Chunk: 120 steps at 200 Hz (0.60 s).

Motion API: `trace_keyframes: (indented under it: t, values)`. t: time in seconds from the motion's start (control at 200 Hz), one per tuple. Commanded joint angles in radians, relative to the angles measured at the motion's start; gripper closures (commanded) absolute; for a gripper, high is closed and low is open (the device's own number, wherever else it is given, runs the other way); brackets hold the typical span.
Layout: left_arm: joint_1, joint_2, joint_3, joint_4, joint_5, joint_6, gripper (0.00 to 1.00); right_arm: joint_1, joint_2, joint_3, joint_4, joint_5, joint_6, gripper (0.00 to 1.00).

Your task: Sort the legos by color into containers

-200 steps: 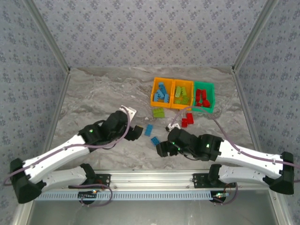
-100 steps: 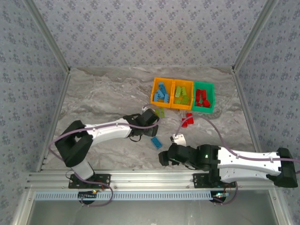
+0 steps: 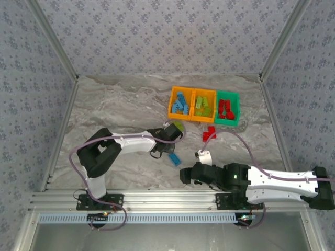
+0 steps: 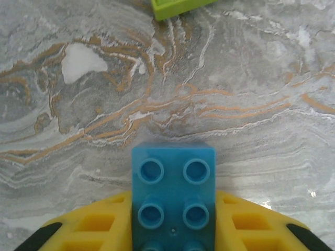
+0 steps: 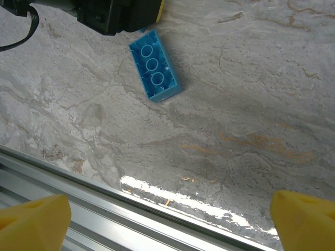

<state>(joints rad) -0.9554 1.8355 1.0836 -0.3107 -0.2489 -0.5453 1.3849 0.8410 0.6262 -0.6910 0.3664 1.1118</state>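
Note:
My left gripper (image 4: 174, 209) is shut on a light blue brick (image 4: 174, 196), which sits studs-up between its yellow fingers (image 4: 99, 225) just above the marble. A lime green brick (image 4: 178, 6) lies just ahead of it. From above, the left gripper (image 3: 171, 134) is near the bins, beside that lime brick (image 3: 179, 125). A second light blue brick (image 3: 175, 158) lies upside down on the table (image 5: 155, 65). My right gripper (image 3: 184, 175) hangs open and empty near the front rail (image 5: 167, 225). Red bricks (image 3: 209, 133) lie before the green bin (image 3: 228, 107).
Two orange bins stand at the back, one with blue bricks (image 3: 181, 103), one with lime bricks (image 3: 204, 104); the green bin holds red ones. The aluminium front rail (image 5: 78, 209) runs right under my right gripper. The left arm's black wrist (image 5: 115, 13) is close to the loose blue brick.
The left arm has moved right and down to the table and closed on one of the two blue bricks. The right arm has drawn back toward the front rail.

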Motion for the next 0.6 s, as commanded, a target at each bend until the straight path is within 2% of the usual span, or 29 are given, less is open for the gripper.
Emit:
trace_keyframes:
  t: [0.0,0.185,0.305,0.415,0.595]
  values:
    - [0.003,-0.019,0.021,-0.008,0.007,-0.003,0.74,0.014,-0.015,0.007,-0.022,0.053,0.031,0.0]
    - [0.001,-0.155,0.076,-0.041,-0.034,0.037,0.76,0.038,-0.045,0.029,-0.041,0.125,0.038,0.0]
    - [0.007,-0.174,0.175,-0.024,-0.151,0.124,0.77,0.04,-0.086,0.014,-0.036,0.179,0.057,0.0]
    - [0.055,-0.093,0.278,0.046,-0.225,0.197,0.78,0.039,-0.121,-0.003,-0.018,0.201,0.063,0.0]
    - [0.174,0.159,0.558,0.074,-0.151,0.232,0.8,0.039,-0.104,0.048,-0.073,0.225,0.05,0.0]
